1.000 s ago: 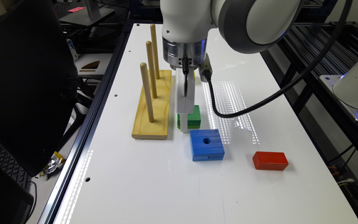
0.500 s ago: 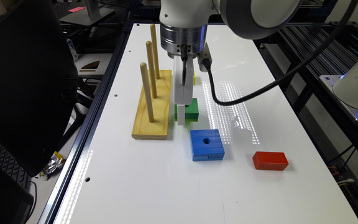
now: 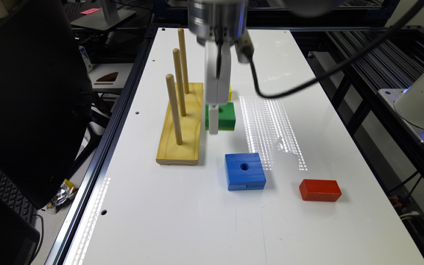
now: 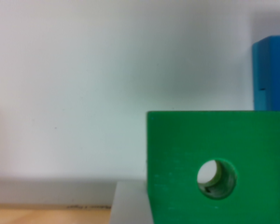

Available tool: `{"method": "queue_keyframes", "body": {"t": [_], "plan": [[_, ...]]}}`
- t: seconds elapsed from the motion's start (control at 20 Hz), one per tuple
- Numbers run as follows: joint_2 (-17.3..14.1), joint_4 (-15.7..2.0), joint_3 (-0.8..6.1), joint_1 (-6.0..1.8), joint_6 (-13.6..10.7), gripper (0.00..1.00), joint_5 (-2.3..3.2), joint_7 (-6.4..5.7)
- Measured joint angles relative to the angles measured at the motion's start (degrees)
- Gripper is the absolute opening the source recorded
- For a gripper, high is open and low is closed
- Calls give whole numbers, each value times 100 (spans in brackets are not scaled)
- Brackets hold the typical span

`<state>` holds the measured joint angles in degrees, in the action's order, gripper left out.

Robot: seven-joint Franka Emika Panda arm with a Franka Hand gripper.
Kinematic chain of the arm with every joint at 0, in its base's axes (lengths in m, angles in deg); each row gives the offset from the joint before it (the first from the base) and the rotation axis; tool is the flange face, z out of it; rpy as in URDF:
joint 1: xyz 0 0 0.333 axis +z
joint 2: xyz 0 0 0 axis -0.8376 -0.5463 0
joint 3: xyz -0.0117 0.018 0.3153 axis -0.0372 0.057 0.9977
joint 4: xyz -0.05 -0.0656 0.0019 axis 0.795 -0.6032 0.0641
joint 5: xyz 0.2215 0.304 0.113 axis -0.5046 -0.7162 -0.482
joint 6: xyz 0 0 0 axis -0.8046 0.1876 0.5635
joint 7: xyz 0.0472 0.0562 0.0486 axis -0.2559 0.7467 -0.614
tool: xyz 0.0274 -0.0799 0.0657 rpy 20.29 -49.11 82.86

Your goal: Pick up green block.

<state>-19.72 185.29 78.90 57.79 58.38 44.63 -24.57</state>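
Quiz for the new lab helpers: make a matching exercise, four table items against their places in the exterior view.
Column 1:
1. green block
2. blue block
3. red block
4. wooden peg board

Column 2:
a. farthest toward the exterior view's right
b. under the claw
c. toward the exterior view's left, carrying three upright pegs
d. between the peg board and the red block, nearer the camera than the green block

Pairs: 1-b, 2-d, 3-a, 4-c

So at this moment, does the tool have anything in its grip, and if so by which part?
It appears to hold the green block, by the edge nearest the peg board; the block appears lifted off the table.
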Motion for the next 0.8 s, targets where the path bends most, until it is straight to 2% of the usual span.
{"method": "queue_keyframes", "body": {"t": [0.2, 0.45, 0.8], "plan": [[182, 21, -3, -6, -143, 0, 0, -1], [664, 29, -1, -15, -571, 0, -4, -2], [1088, 23, 4, -15, -923, 0, -9, -2]]}}
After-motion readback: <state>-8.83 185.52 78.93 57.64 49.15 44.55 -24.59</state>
